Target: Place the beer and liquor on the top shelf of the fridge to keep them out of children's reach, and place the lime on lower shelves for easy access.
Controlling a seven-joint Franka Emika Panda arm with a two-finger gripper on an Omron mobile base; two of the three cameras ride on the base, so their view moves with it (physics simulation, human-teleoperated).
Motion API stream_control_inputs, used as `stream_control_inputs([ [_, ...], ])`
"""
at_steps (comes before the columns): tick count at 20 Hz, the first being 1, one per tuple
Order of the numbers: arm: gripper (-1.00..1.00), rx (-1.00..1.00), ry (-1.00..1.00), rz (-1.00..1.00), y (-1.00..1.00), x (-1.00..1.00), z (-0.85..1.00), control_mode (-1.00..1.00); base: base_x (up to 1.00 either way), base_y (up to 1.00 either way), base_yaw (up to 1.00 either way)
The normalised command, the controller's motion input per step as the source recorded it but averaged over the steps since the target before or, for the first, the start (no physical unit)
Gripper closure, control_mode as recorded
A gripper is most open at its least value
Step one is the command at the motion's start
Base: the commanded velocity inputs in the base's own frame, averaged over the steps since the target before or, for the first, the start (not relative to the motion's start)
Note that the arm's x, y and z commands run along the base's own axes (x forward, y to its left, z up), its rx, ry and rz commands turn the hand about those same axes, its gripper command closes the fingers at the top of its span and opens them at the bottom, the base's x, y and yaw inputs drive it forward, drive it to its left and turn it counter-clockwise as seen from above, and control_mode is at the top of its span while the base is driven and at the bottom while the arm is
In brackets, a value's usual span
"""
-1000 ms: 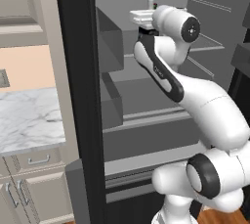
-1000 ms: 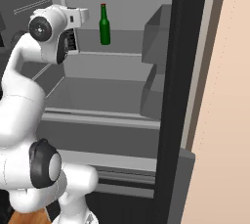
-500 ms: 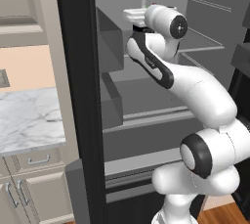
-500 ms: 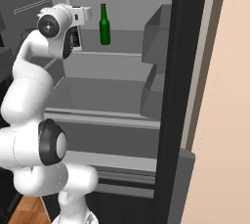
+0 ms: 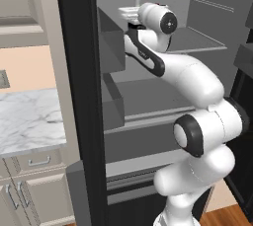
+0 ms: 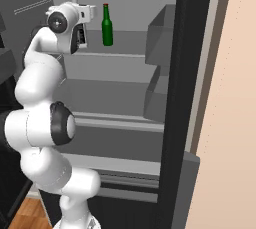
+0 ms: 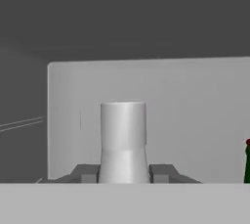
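Observation:
My gripper is raised at the level of the fridge's top shelf, shut on the neck of the liquor. The bottle's black label hangs below the hand. In the hand view the white neck stands upright between the two fingertips, facing the fridge's pale back wall. The beer, slim, green and red-capped, stands upright on the top shelf just to the right of the gripper, and its edge shows at the far right of the hand view. From the left the gripper reaches into the fridge. The lime is out of view.
The open black fridge door stands to the left, with grey door bins close beside the hand. Another door edge and bins flank the right. Lower grey shelves lie below. A marble counter sits outside at the left.
The hand with the liquor has moved a little deeper into the fridge, towards the beer, and the elbow has swung round. The beer has stayed put.

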Motion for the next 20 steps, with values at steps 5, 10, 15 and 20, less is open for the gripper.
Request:
stream_control_inputs([
  [5,1.0,0.0,0.0,0.0,0.1,0.46,-0.21,-1.0,0.0,0.0,0.0],
  [10,1.0,0.0,0.0,0.0,0.03,0.4,-0.26,-1.0,0.0,0.0,0.0],
  [15,1.0,0.0,0.01,0.0,0.07,0.48,-0.13,-1.0,0.0,0.0,0.0],
  [20,1.0,0.0,0.01,0.0,0.15,0.44,-0.06,-1.0,0.0,0.0,0.0],
])
